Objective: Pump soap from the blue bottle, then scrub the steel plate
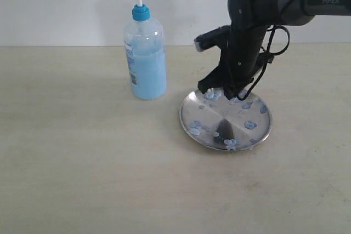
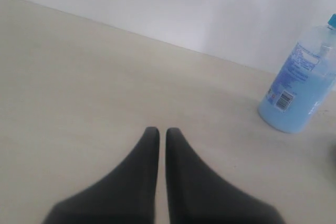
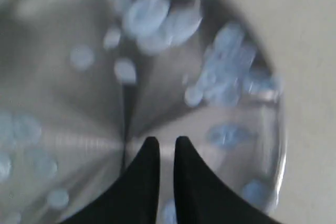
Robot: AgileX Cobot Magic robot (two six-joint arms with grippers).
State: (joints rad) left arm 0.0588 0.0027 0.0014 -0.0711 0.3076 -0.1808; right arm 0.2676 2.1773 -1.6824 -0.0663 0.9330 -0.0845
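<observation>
On the pale, matte table (image 1: 82, 179) we see a flat beige surface running back to a plain white wall (image 1: 66, 4). The seam between them crosses the exterior view behind everything. The blue bottle (image 1: 146, 64) stands upright left of centre with its pump head up and its label turned to the left. The steel plate (image 1: 216, 114) lies flat just to its right and a little nearer the camera, with a strip of bare table between the two. Pale soap (image 1: 250, 125) dots the plate in scattered blobs, thickest along its rim. The right end effector (image 1: 224, 94) points down over the far rim of the plate, its dark arm entering from the upper right with a cable looped beside it. In its wrist view the fingers are drawn nearly together with only a slim gap, pinching nothing, above the blurred plate (image 3: 79, 129) and soap (image 3: 152, 14). The left end effector (image 2: 158, 132) has its fingers pressed together over bare table, well apart from the bottle (image 2: 296, 93). Broad open table lies left of the bottle and in front of the plate, and its edges run out of the frame there.
</observation>
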